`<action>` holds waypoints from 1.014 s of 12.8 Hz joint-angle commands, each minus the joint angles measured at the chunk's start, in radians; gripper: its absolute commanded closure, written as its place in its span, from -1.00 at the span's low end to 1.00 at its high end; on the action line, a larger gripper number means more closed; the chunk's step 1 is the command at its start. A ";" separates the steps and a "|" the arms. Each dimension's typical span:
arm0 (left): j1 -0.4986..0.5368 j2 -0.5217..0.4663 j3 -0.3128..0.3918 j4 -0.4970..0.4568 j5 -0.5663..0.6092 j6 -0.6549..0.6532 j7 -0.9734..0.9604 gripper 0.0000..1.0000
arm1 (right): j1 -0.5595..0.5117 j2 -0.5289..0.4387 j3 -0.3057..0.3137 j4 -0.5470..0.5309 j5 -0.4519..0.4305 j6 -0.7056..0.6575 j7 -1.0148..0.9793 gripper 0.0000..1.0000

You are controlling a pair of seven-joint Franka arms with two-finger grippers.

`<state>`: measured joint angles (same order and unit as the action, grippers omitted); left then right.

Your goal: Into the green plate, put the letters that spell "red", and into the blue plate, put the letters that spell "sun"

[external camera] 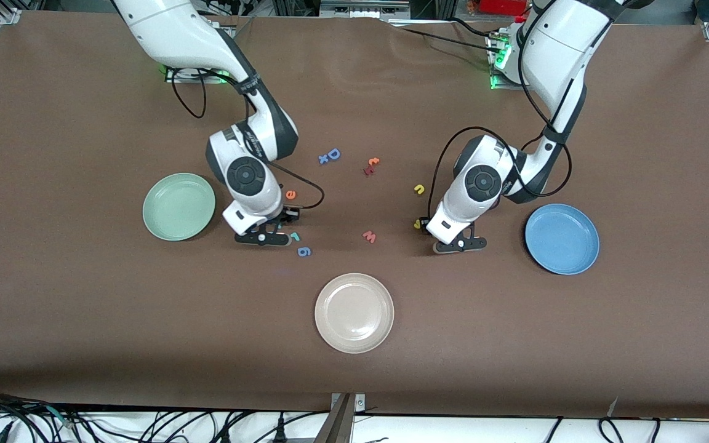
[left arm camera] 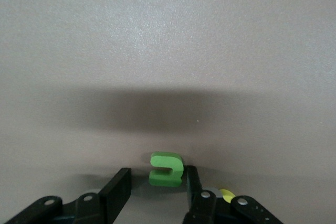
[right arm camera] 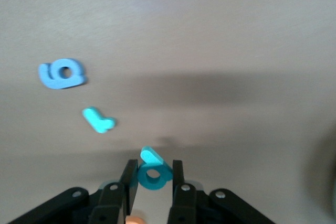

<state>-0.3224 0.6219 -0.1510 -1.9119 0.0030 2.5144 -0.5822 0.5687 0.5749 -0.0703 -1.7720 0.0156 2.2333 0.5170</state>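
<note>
My right gripper (external camera: 262, 238) (right arm camera: 154, 165) is low at the table beside the green plate (external camera: 179, 206), shut on the teal d (right arm camera: 153, 174), with a finger against each side. The teal r (external camera: 295, 235) (right arm camera: 98, 119) lies just beside it, and the orange e (external camera: 291, 194) lies farther from the front camera. My left gripper (external camera: 459, 245) (left arm camera: 156, 176) is down at the table between the red w and the blue plate (external camera: 562, 239), open around the green u (left arm camera: 167, 170); one finger touches it, the other stands apart. The yellow s (external camera: 417, 224) peeks out beside that hand. The yellow n (external camera: 419, 189) lies farther back.
A blue g (external camera: 304, 251) (right arm camera: 62, 73) lies near the teal r. A red w (external camera: 369, 236) is mid-table, a beige-white plate (external camera: 354, 312) nearer the front camera. A blue D and x (external camera: 330, 155) and red-orange letters (external camera: 371, 166) lie toward the bases.
</note>
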 commanded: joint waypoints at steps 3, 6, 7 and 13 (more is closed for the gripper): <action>-0.010 0.012 0.014 -0.002 0.025 0.017 0.005 0.39 | -0.004 -0.107 -0.147 -0.042 -0.002 -0.167 -0.283 0.61; -0.010 0.010 0.014 -0.001 0.025 0.017 0.005 0.56 | -0.006 -0.170 -0.244 -0.165 0.000 -0.141 -0.457 0.61; -0.010 0.010 0.016 0.001 0.025 0.017 0.005 0.63 | -0.007 -0.184 -0.271 -0.209 0.000 -0.120 -0.506 0.61; 0.016 -0.096 0.083 0.010 0.032 -0.066 0.170 0.68 | -0.010 -0.233 -0.309 -0.510 0.001 0.141 -0.566 0.59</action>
<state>-0.3203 0.5963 -0.0976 -1.8948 0.0107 2.5087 -0.5160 0.5522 0.3900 -0.3791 -2.1906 0.0160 2.3107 -0.0350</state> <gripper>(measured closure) 0.722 0.700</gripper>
